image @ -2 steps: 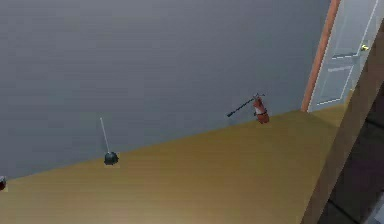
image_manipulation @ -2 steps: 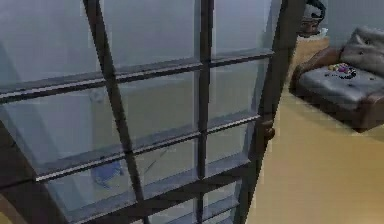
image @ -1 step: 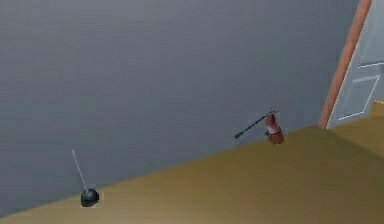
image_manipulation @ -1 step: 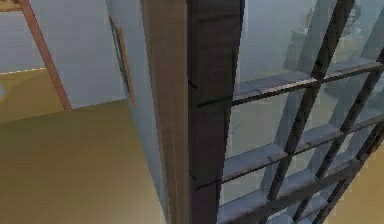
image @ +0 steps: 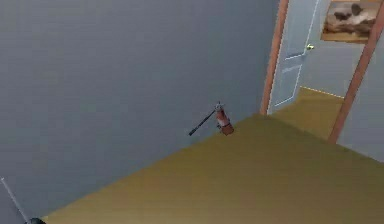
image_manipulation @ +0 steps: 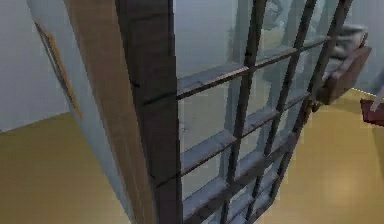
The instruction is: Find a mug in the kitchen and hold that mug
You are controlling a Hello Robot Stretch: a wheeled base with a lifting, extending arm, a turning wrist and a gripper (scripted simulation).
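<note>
Forward view is showing an olive floor [image: 230, 180] running to a grey wall [image: 110, 80], a small red-and-dark object [image: 222, 123] lying there, a wooden door frame [image: 273, 60] standing at one o'clock.

Robot body at forward view's bottom-left corner: thin pale-grey rod [image: 9, 198], small dark rounded part [image: 36, 219] just beside its base.

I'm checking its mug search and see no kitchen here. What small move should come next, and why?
Probably turn slightly toward the forward view's right and head for the doorway. Ahead stands a grey wall with just a small dark-and-red thing at its foot, nothing mug-like. A glass-paned door stands close in the arm side view, so turn gently.
</note>
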